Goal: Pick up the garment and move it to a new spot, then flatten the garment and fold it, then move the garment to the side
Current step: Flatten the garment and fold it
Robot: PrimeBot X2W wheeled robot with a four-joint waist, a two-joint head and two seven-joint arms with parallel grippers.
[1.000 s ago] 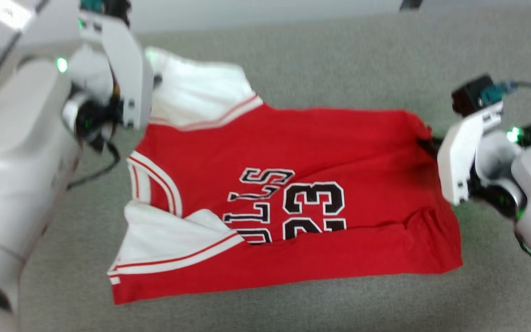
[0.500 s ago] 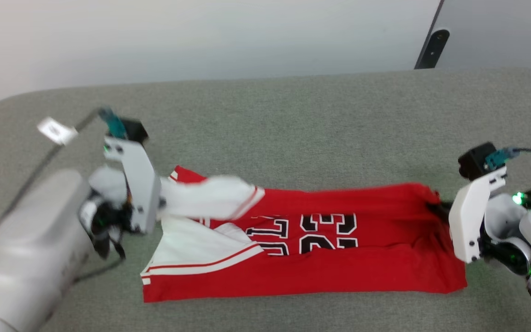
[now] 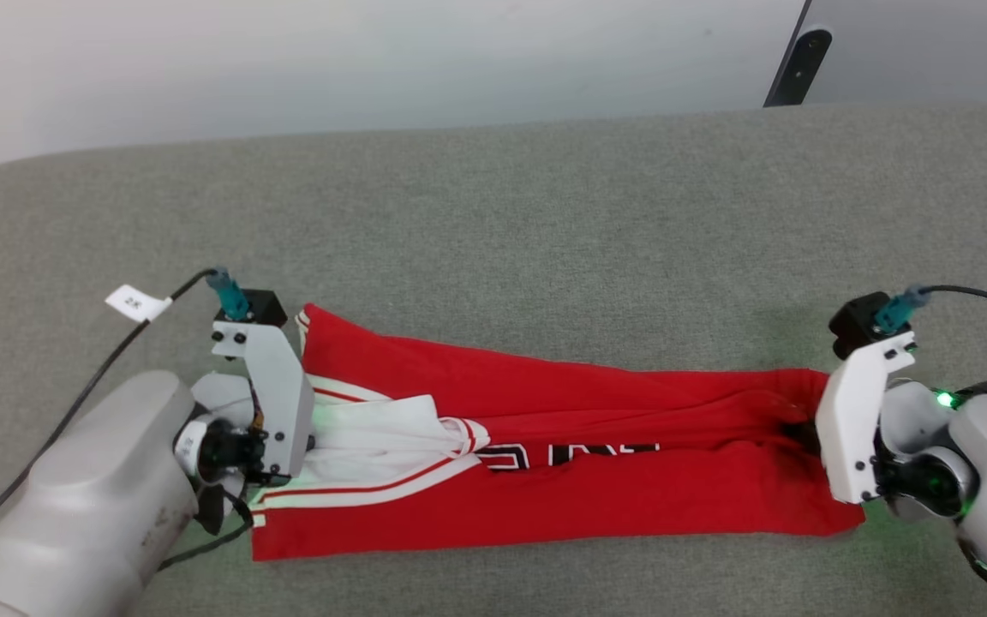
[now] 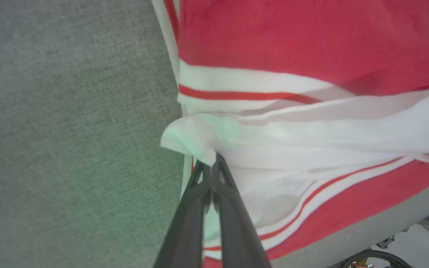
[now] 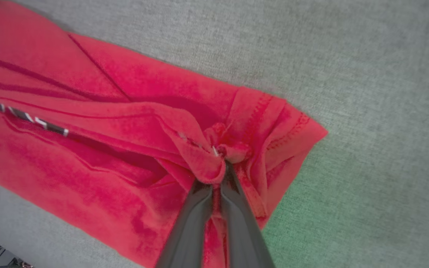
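Note:
The garment (image 3: 596, 488), a bright red shirt with white striped sleeve panels, lies as a long folded band across the grey surface. My left gripper (image 3: 309, 441) is shut on a white sleeve fold at the garment's left end; in the left wrist view the garment (image 4: 311, 48) spreads ahead and my left gripper (image 4: 210, 167) pinches white cloth. My right gripper (image 3: 806, 433) is shut on bunched red fabric at the right end. In the right wrist view my right gripper (image 5: 220, 163) clamps a red pucker of the garment (image 5: 88, 123).
A grey fabric-covered surface (image 3: 511, 223) stretches wide behind the shirt. A pale wall (image 3: 356, 60) rises beyond its far edge, with a dark post (image 3: 793, 64) at the upper right. A tagged cable (image 3: 129, 302) runs from my left arm.
The head camera has tilted up. Both grippers have carried the far edge of the garment toward the near edge, folding it into a narrow band that hides most of the printed number.

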